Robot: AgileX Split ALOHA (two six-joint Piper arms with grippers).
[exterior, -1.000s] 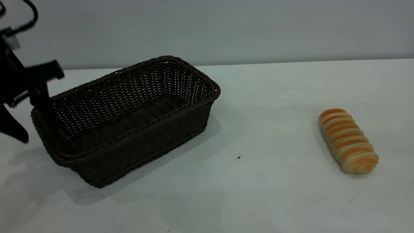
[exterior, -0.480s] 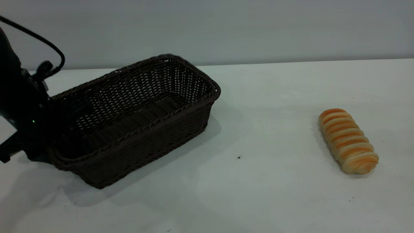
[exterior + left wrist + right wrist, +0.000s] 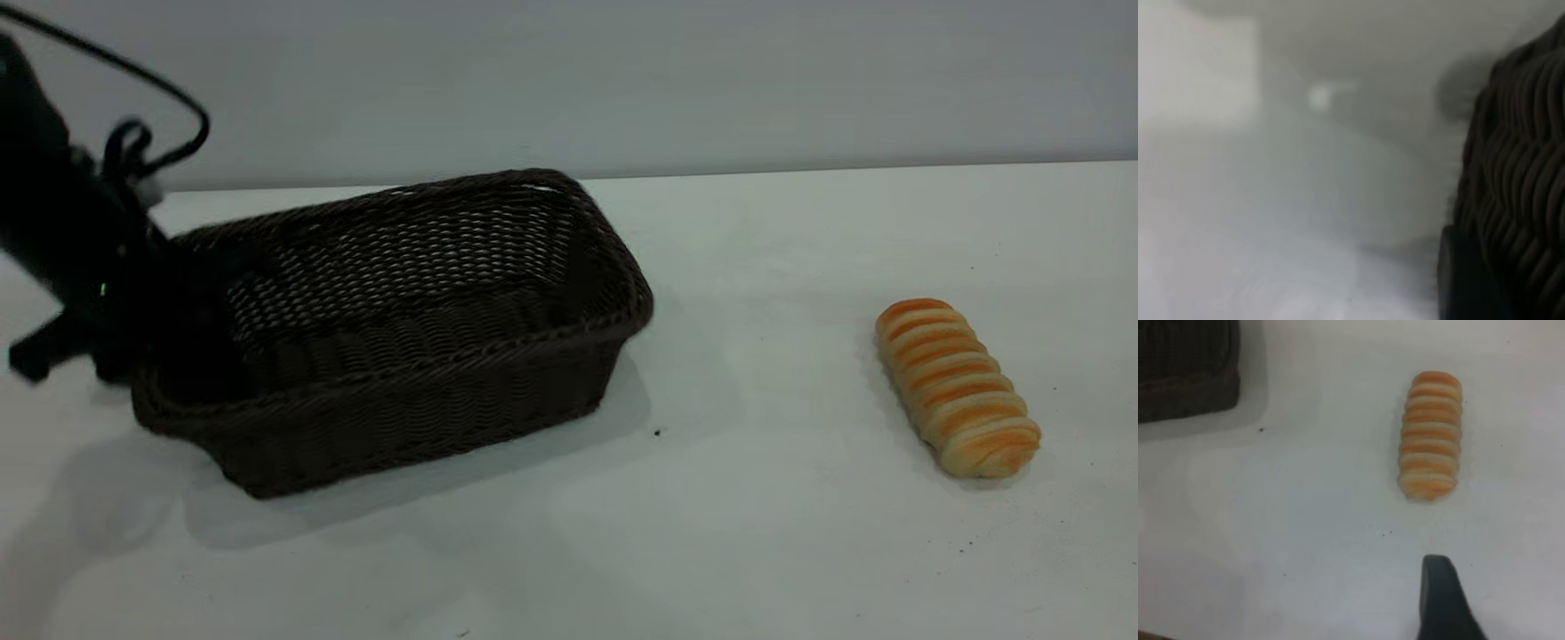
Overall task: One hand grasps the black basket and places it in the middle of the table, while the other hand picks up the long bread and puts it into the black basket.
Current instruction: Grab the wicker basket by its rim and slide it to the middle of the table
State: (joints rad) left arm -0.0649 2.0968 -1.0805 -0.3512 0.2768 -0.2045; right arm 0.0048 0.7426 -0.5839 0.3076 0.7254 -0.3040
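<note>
**Basket placement under way; bread not yet collected**

Item 1. Large rectangular dark brown-black woven wicker basket (image 3: 400,329), braided rim, open-weave sloping sides. Landmark for all entries below. Rests on the wide plain white speckled tabletop (image 3: 756,551), left of centre in the exterior view. Nothing lies inside it.

Item 2. Left end effector (image 3: 156,342), black. Positioned at the basket's left short end, apparently with one finger inside the wall and the body outside. The left wrist view shows the weave pressed close beside a dark finger (image 3: 1458,280). Closed on that wall, as far as can be judged; the opening itself is hidden by the wicker.

Item 3. Small oblong golden-orange loaf with cream crosswise ridges (image 3: 958,388). Lies flat on the tabletop well to the right of the basket, untouched.

Item 4. Right end effector (image 3: 1441,600). Absent from the exterior view; one dark finger shows in the right wrist view, near the loaf's end and apart from it. Degree of opening cannot be told.

Progress, as judged: basket gripped, not yet central. Remaining: centre and release the basket, grasp the loaf, deposit it inside.
</note>
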